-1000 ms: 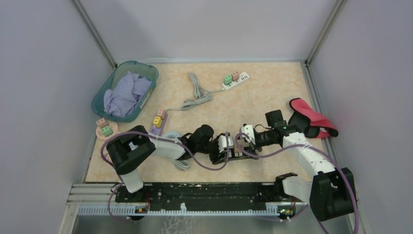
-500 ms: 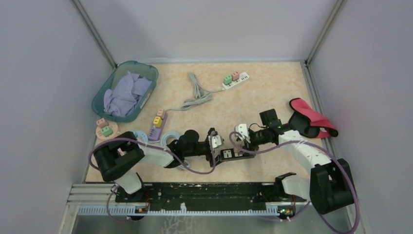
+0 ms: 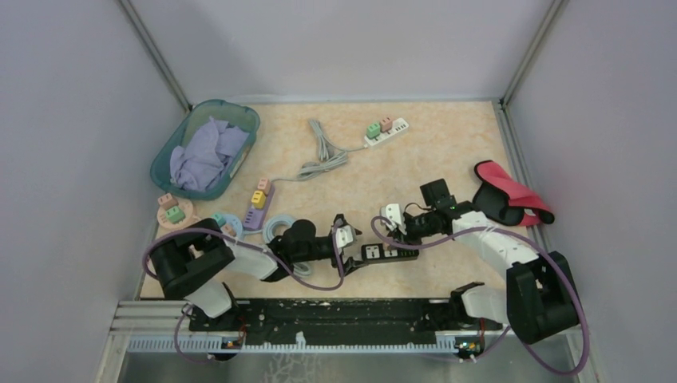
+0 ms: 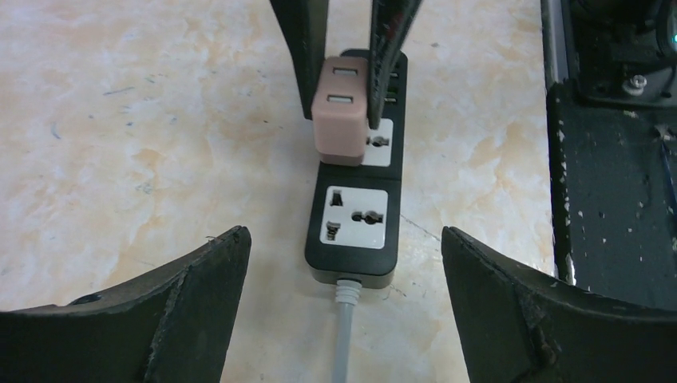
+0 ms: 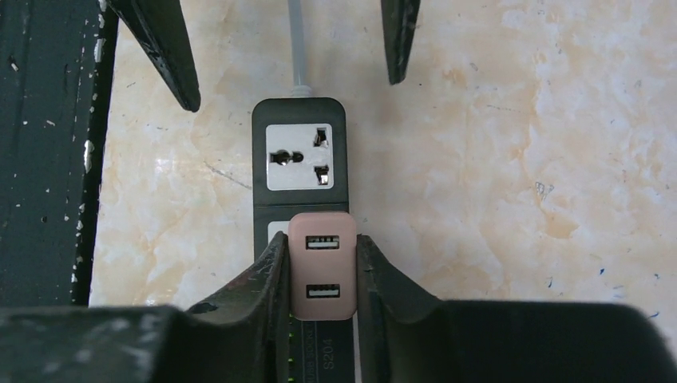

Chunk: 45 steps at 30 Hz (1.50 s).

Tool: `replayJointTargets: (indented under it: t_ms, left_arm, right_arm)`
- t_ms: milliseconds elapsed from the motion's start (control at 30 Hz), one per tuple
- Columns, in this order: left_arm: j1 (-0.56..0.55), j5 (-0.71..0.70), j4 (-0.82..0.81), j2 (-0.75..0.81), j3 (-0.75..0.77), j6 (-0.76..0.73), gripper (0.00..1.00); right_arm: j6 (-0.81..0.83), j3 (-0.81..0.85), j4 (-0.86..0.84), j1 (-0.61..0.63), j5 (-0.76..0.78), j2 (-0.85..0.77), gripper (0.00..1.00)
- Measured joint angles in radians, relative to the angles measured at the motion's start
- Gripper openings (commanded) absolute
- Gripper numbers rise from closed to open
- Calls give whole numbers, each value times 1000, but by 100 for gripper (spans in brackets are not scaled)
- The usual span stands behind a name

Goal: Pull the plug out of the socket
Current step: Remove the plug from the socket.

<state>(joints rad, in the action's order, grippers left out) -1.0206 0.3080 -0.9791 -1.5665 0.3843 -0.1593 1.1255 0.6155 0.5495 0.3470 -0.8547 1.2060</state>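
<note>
A black power strip, the socket (image 3: 385, 253) (image 4: 354, 215) (image 5: 299, 155), lies on the table near the front edge with a grey cord leaving its left end. A pink two-port plug (image 4: 343, 120) (image 5: 322, 267) sits on its second outlet. My right gripper (image 3: 397, 227) (image 5: 322, 243) is shut on the plug, one finger pressed against each side. At the strip's cord end, my left gripper (image 3: 349, 243) (image 4: 343, 239) is open. Its fingers stand wide on either side and touch nothing.
A teal basket (image 3: 180, 140) with purple cloth stands at the back left. A white strip (image 3: 386, 130) with plugs lies at the back, a purple strip (image 3: 259, 199) and a round socket disc (image 3: 174, 211) at the left, a red cloth (image 3: 507, 195) at the right. The black rail (image 3: 319, 319) borders the near edge.
My left gripper has opened and risen a little over the black strip's cord end. My right gripper has shut on the pink plug.
</note>
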Motion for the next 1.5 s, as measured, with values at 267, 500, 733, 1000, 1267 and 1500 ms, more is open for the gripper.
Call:
replayJointTargets:
  t_ms: [267, 500, 733, 1000, 1267, 1500]
  left_arm:
    - [0, 108, -119, -174, 28, -28, 86]
    - [0, 129, -158, -269, 87, -29, 78]
    - [-1, 146, -105, -330, 176, -17, 65]
    - [-5, 154, -76, -343, 195, -7, 19]
    - [-5, 154, -77, -354, 208, -8, 0]
    - [-4, 157, -86, -359, 208, -2, 0]
  right_arm:
    - [30, 1, 21, 0, -11, 0, 0]
    - [41, 1, 44, 0, -25, 0, 0]
    - [29, 2, 42, 0, -21, 0, 0]
    - [-24, 3, 19, 2, -4, 0, 0]
    - [-6, 3, 27, 4, -7, -8, 0]
    - [-5, 7, 26, 31, 15, -13, 0]
